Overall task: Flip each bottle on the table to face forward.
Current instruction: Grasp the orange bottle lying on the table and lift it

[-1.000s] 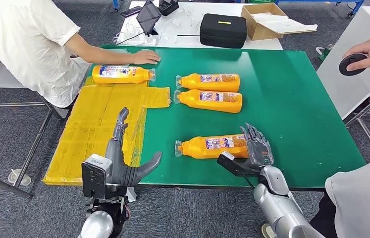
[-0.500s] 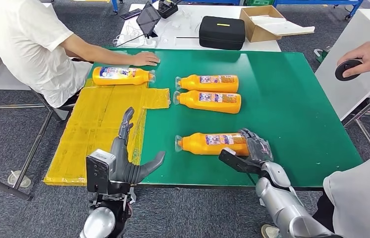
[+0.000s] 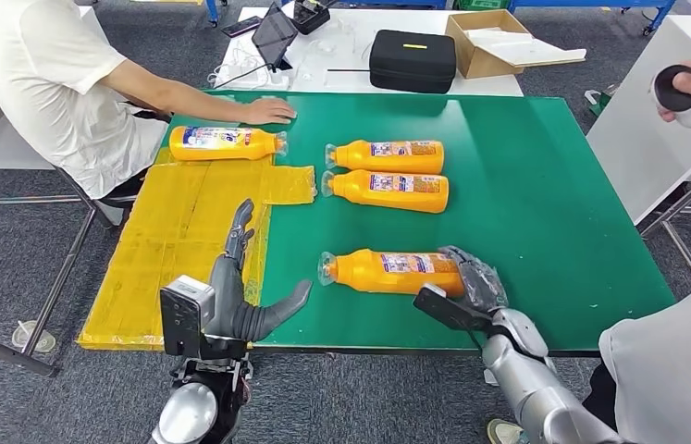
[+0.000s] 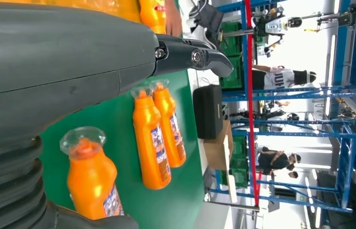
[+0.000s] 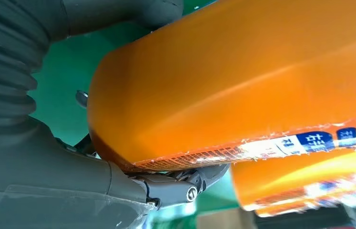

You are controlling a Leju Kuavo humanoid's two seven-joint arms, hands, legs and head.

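Head view | right hand (image 3: 473, 282) fingers (image 3: 464, 261) wrap nearest bottle (image 3: 388, 271) base

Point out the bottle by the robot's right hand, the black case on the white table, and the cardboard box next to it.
nearest bottle (image 3: 388, 272), head view, on its orange body beside the label.
black case (image 3: 412, 61), head view, on the middle of its lid.
cardboard box (image 3: 475, 46), head view, on its front wall.

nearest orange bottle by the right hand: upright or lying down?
Lying down. The orange plastic bottle rests lengthwise on the green table, clear cap sideways.
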